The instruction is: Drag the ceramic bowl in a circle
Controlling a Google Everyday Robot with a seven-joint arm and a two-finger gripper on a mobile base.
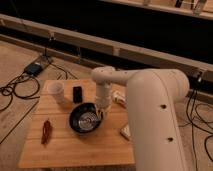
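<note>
Gripper sits at the ceramic bowl's right rim

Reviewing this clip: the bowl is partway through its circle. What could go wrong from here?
The gripper sits at the ceramic bowl's right rim; it could slip off mid-drag, or tip the bowl. The white cup and the small black object stand just behind the bowl, so a wide arc might knock them. The red item lies to its left, also within a sweep.
</note>
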